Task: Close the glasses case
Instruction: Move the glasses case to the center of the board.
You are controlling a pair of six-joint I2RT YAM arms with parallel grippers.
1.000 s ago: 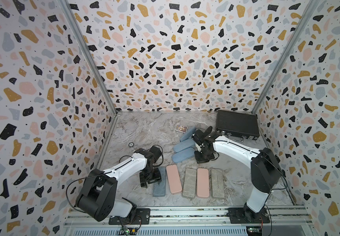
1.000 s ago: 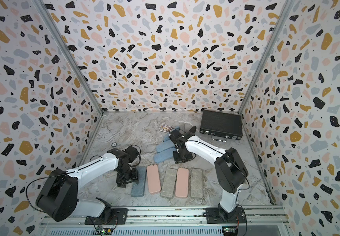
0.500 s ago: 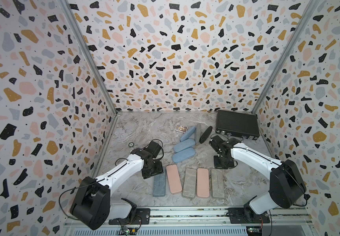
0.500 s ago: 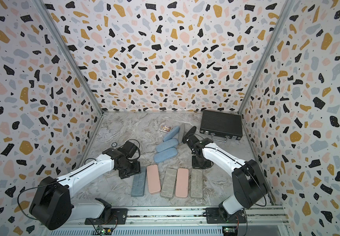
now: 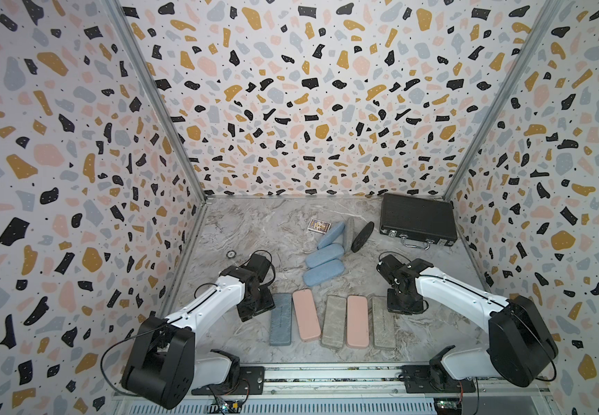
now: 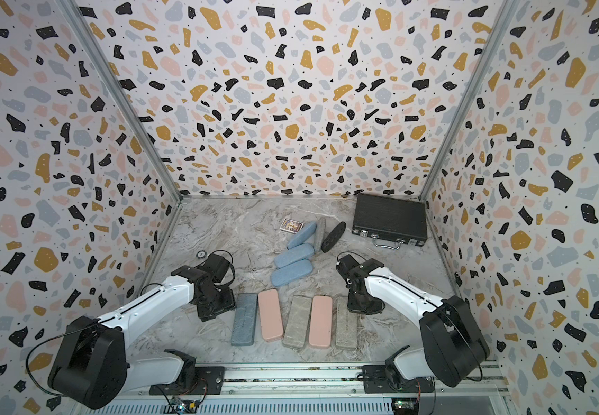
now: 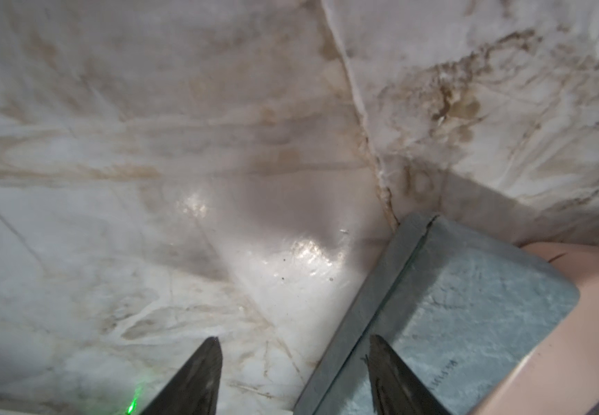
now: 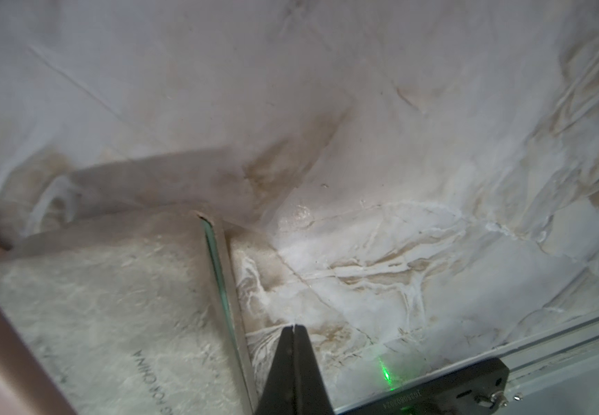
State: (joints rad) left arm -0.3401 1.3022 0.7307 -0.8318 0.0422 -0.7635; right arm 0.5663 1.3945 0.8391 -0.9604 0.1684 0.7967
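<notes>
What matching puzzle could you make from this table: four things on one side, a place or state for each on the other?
Things:
1. left gripper
2. right gripper
3. black briefcase
4. card box

Places or states:
a. in a back corner
b. shut
c. beside the farthest blue case
d. open

Pairs: 1-d, 2-b, 3-a, 4-c.

Bright even light, wrist views blurred, glare
</notes>
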